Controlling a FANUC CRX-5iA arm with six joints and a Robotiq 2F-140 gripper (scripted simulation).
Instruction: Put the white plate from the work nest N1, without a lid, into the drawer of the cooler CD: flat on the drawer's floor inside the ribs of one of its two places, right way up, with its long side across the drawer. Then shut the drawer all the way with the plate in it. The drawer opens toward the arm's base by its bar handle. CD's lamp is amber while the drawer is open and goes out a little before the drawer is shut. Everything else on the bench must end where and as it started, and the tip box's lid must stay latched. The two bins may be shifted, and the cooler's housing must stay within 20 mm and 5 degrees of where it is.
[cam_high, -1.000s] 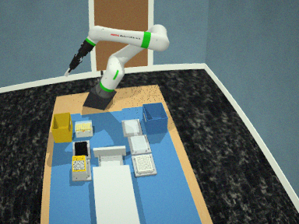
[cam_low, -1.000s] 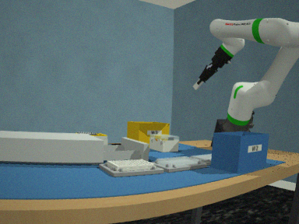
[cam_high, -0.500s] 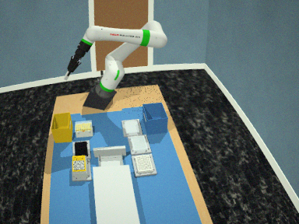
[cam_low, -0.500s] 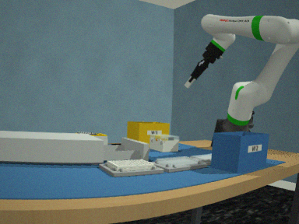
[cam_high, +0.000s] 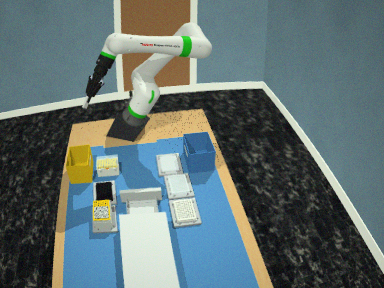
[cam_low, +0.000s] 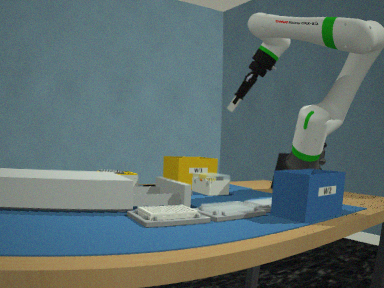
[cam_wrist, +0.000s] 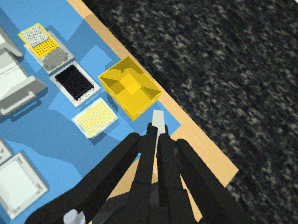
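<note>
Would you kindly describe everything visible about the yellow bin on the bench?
The yellow bin is an open-topped rectangular box with plain, plastic-looking walls and nothing visible inside in the wrist view. It stands upright on the blue mat near the bench's edge, beside the tip box, apart from it. A white label shows on one side in the exterior view. The shut gripper hangs high above, touching nothing.

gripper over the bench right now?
Yes, in the wrist view the shut gripper hangs over the bench's edge, near the yellow bin.
</note>
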